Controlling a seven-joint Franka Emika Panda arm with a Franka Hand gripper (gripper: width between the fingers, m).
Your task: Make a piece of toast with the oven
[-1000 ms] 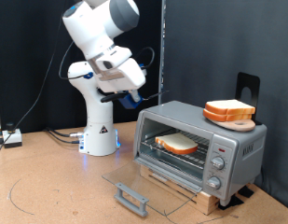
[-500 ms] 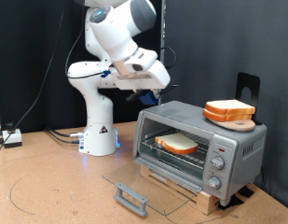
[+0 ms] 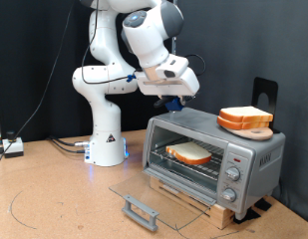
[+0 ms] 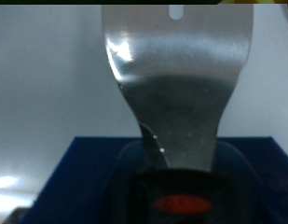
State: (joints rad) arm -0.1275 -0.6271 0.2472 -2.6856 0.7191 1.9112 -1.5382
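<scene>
Inside the oven [image 3: 213, 159] (door down), 1 toast slice [image 3: 189, 152] rests; above, the gripper [image 3: 171, 100] clamps a metal spatula [image 4: 176, 79].

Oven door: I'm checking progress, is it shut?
No, the oven door hangs open, flat, with the piece of toast on the rack inside.

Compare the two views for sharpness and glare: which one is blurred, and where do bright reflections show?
Exterior view: sharp and evenly lit, with a faint sheen on the oven top. Wrist view: soft and close-up, with white glare patches on the metal spatula blade held in the tool, against a pale, featureless background.
</scene>
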